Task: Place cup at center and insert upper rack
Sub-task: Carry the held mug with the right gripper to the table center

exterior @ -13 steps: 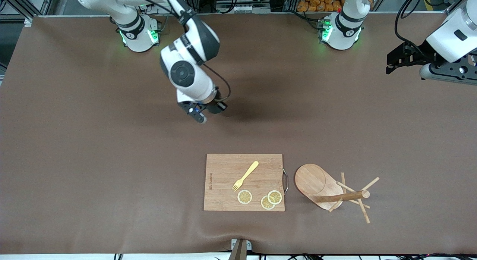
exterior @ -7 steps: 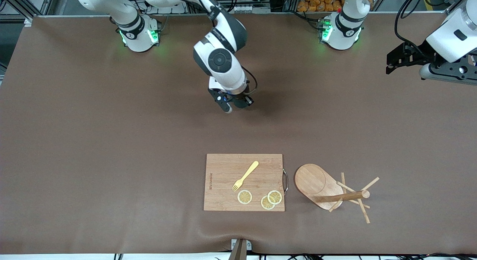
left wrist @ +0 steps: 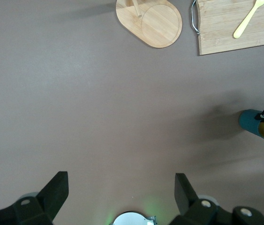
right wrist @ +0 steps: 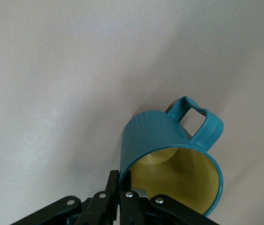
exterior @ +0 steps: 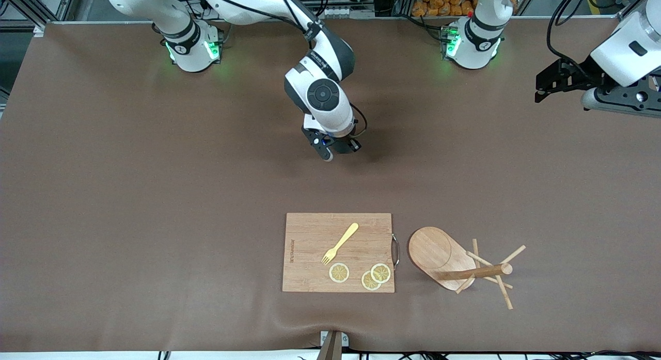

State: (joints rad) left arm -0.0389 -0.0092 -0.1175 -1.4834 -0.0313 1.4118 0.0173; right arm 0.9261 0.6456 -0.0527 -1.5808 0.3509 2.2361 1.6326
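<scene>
Your right gripper (right wrist: 122, 185) has its jaws pinched on the cup's (right wrist: 169, 159) rim to carry it over mid-tabletop (exterior: 155, 194), while the left gripper (left wrist: 120, 197) waits wide open, and the rack (exterior: 454, 264) lies tipped beside the board (exterior: 310, 267).

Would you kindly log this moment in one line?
right gripper: shut on cup rim, above table | left gripper: open, waiting | rack: lying by board

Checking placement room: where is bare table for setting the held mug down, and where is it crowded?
Bare brown mat lies under the right gripper holding the dark teal mug, up to the rectangular wooden cutting board. Crowded nearest the camera: board and toppled wooden mug tree lie side by side.
</scene>
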